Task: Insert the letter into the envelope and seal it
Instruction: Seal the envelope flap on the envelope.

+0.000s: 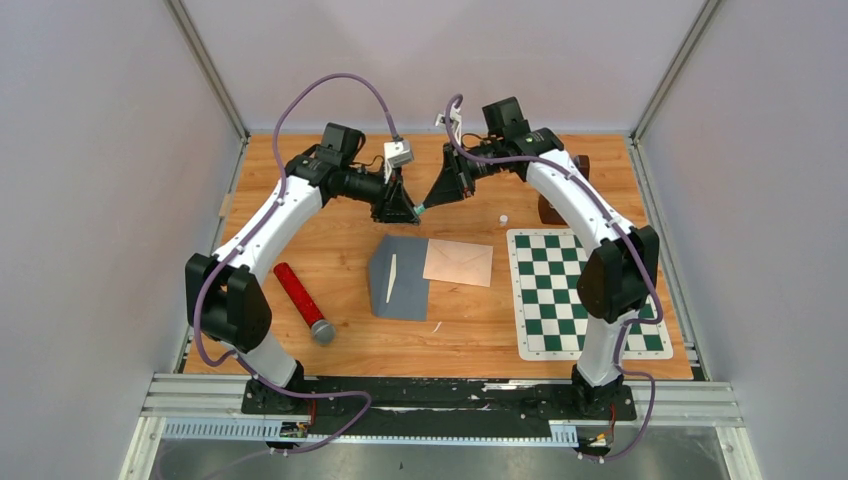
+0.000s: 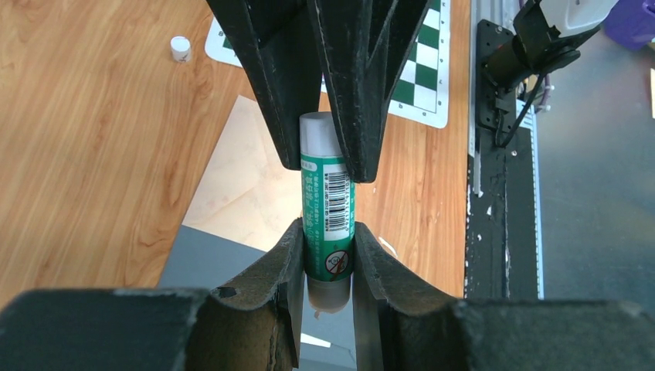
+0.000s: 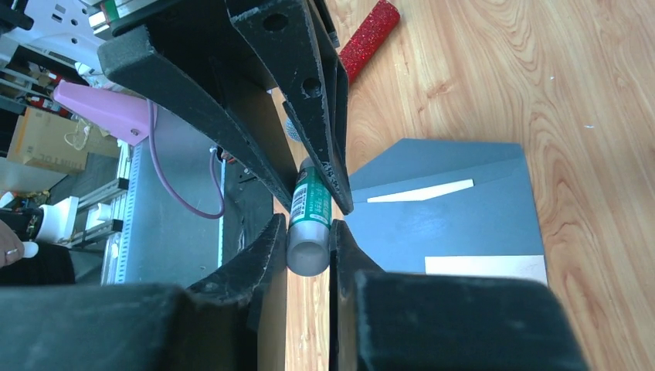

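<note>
Directly beneath the two meeting hands, on the wooden table (image 1: 300,200): a grey envelope (image 1: 405,290) lying flat, with a thin pale strip across its face. Touching the envelope's edge on the side under the right gripper (image 3: 307,232): the tan letter (image 1: 458,263), also flat. Cannot tell whether any part of it sits inside.

Between the hands, in the air above the envelope: a green glue stick (image 2: 328,193), gripped at both ends. Clamped on the labelled body by the left gripper (image 2: 327,232), pinched at the plain grey end by the right gripper. Fingers of the two nearly tip to tip, pointing at each other. Both arms arched up from their bases and bent inward over the far half of the table.

Out past the right gripper: a small white cap (image 1: 503,217), then a green checkered mat (image 1: 585,290) near the table's right edge. Back from the left gripper, toward its own base: a red glitter tube (image 1: 298,292), near the envelope with bare wood between them. Grey walls close along the left, far and right edges.
</note>
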Controlling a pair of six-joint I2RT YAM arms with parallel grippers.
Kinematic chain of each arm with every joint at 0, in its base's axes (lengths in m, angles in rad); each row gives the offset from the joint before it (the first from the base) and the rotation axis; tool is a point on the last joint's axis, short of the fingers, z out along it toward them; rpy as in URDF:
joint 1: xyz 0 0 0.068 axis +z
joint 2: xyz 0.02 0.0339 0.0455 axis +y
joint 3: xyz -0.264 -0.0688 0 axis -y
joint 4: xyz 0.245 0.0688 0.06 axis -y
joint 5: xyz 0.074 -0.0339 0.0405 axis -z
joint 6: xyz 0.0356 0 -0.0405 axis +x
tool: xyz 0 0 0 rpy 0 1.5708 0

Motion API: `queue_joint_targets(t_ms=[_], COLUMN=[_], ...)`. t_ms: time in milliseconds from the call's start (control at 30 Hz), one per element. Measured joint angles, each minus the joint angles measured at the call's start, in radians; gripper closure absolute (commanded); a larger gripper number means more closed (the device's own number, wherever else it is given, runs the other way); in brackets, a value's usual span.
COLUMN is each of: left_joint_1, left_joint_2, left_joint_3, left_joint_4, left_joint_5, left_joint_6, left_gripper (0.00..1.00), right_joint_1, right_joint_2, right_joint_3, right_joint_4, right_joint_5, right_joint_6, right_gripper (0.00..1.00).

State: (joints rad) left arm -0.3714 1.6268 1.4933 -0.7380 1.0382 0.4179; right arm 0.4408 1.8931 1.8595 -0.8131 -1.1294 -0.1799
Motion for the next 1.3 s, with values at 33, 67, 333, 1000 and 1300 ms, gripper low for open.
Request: queue_joint_targets(t_ms=[33, 67, 333, 1000, 1300], left_joint_1=[0.0, 0.0, 0.0, -0.003, 0.01], left_joint_2=[0.0, 0.0, 0.02, 0.132, 0.127], left_joint_3=[-0.002, -0.004, 0.014, 0.15, 0.123], left_joint_4=[0.006, 0.014, 0.017, -0.152, -0.099], left_joint_5=[0.001, 0.002, 0.029, 0.08, 0.022], left_joint_6=[-0.009, -0.018, -0.033, 0.052, -0.038], left_gripper=[0.83, 0.77, 0.52, 0.79, 1.0], right_joint_1=[0.0, 0.0, -0.002, 0.017, 0.002], right_joint_2=[0.0, 0.001, 0.008, 0.021, 0.016], right_joint_3=[0.0, 0.0, 0.0, 0.013, -0.003], right_joint_4=[0.0, 0.0, 0.0, -0.003, 0.007], right_joint_5=[0.001, 0.0, -0.003, 0.021, 0.056], right_joint_6=[0.003, 0.005, 0.004, 0.003, 0.014], right_gripper=[1.0, 1.0, 1.0, 0.97, 0.52])
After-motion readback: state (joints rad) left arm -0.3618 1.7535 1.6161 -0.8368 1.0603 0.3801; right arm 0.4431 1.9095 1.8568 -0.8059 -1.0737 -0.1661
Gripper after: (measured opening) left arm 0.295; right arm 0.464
